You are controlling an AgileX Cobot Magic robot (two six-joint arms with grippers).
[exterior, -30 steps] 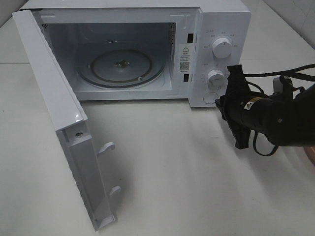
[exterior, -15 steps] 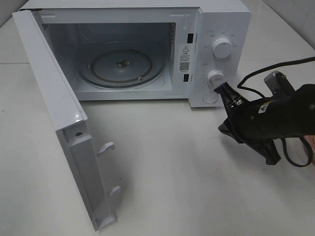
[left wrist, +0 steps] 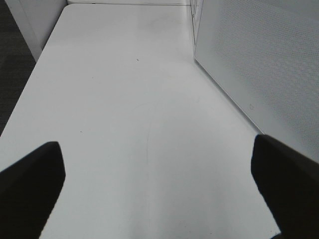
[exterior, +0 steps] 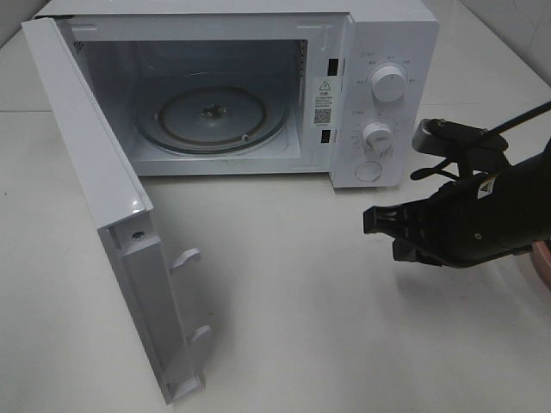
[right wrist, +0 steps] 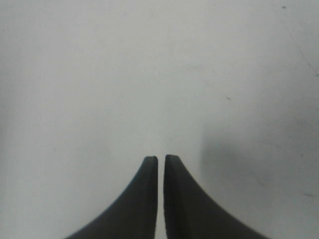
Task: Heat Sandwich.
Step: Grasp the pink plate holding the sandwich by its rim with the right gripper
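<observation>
The sandwich is out of view in every frame. The white microwave stands at the back of the table with its door swung wide open to the left. Its glass turntable is bare. My right gripper is shut and empty, pointing left just above the table in front of the control panel. In the right wrist view the right gripper has its fingers pressed together over bare table. My left gripper is open and empty, beside the outer face of the door.
Two dials and a round button sit on the microwave's panel. A sliver of a pink plate shows at the right edge behind my right arm. The white table lies in front of the microwave.
My right gripper has pulled back from the lower dial and button, swung down and turned to point left over the table. The door and turntable have not moved.
</observation>
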